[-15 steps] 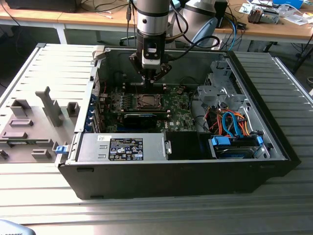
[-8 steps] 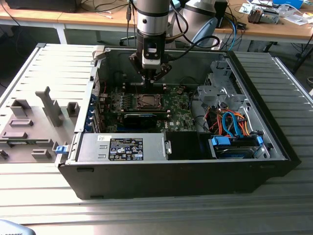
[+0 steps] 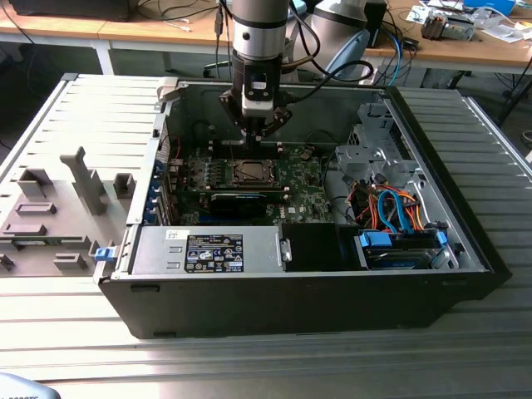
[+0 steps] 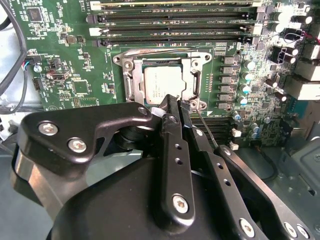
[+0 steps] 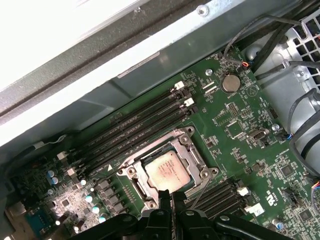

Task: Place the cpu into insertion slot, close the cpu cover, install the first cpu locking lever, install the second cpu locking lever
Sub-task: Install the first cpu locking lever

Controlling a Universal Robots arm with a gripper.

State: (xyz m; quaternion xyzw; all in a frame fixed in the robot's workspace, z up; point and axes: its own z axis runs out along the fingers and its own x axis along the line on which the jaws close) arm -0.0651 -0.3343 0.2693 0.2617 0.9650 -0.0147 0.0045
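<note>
The cpu (image 4: 162, 82) (image 5: 167, 172) lies in the insertion slot (image 3: 248, 172) on the green motherboard, its silvery top showing. Around the chip the cpu cover (image 4: 134, 75) (image 5: 187, 150) lies flat, a metal frame with a window. One thin wire lever (image 4: 206, 127) (image 5: 197, 189) runs out from a socket corner, close beside my fingers. A second wire lever (image 4: 150, 51) lies along the socket's edge by the memory slots. My gripper (image 4: 175, 102) (image 5: 171, 195) (image 3: 253, 137) hangs just over the socket's edge, fingers nearly closed, most likely on something small.
Long black memory slots (image 4: 175, 22) run beside the socket. The open case's metal wall (image 5: 125, 70) stands close behind them. Orange and blue cables (image 3: 391, 208) fill the exterior view's right of the case, a power supply (image 3: 216, 249) sits in front, and a grey fixture (image 3: 58, 208) lies outside.
</note>
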